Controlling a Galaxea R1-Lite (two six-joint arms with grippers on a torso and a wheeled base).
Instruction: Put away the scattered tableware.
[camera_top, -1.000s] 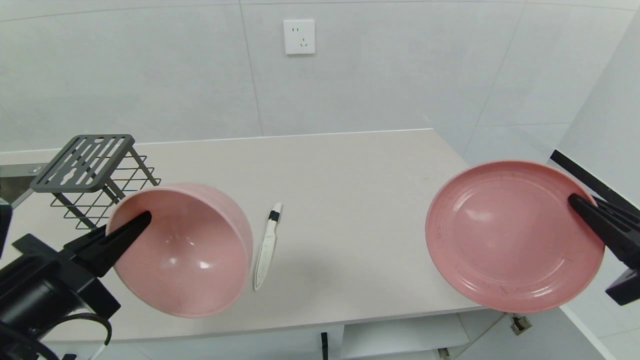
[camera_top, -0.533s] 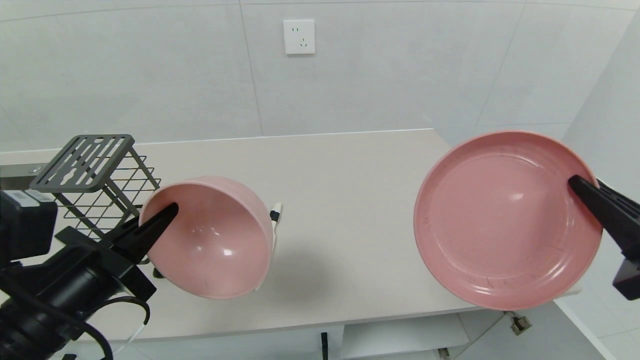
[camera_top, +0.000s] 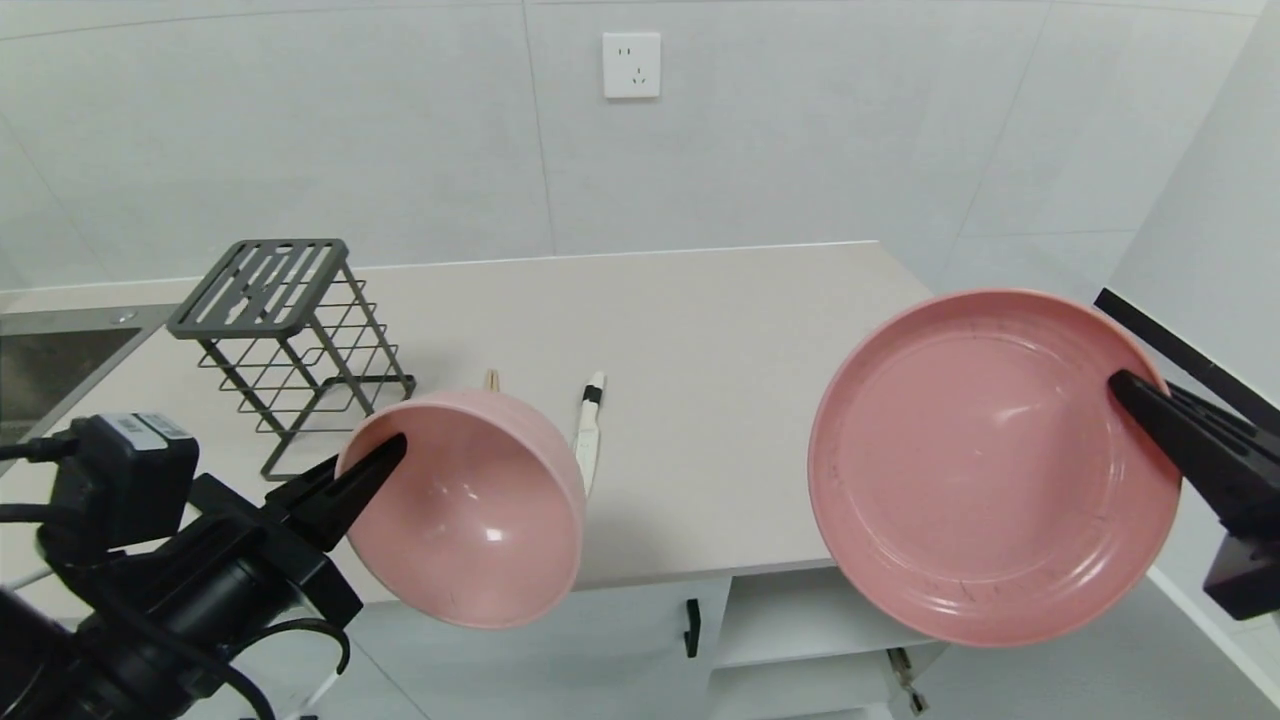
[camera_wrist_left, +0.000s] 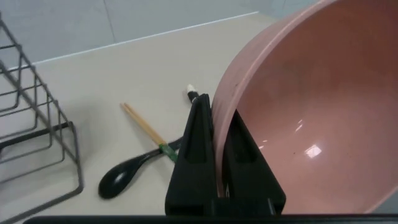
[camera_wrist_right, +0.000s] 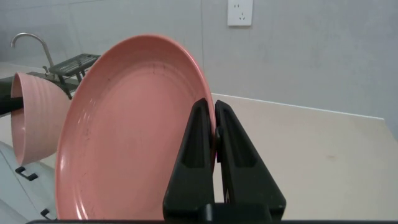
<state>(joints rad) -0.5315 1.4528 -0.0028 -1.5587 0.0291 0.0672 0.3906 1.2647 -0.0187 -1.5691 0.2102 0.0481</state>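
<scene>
My left gripper (camera_top: 385, 452) (camera_wrist_left: 219, 118) is shut on the rim of a pink bowl (camera_top: 480, 510) (camera_wrist_left: 311, 106), held tilted in the air over the counter's front edge. My right gripper (camera_top: 1130, 388) (camera_wrist_right: 213, 124) is shut on the rim of a pink plate (camera_top: 985, 465) (camera_wrist_right: 124, 130), held up on edge at the right, off the counter's end. On the counter lie a white knife (camera_top: 590, 430) with a black band, wooden chopsticks (camera_wrist_left: 144, 126) (camera_top: 491, 379) and a black spoon (camera_wrist_left: 127, 176), partly hidden behind the bowl in the head view.
A black wire rack (camera_top: 290, 335) stands at the counter's back left, beside a sink (camera_top: 50, 355). A faucet (camera_wrist_right: 28, 43) shows far off in the right wrist view. Under the beige counter (camera_top: 720, 340) are white cabinets and an open shelf (camera_top: 800, 625).
The head camera has drawn back and turned, shifting the whole scene. The bowl moved right, uncovering the chopsticks. The plate was lifted and tipped more upright.
</scene>
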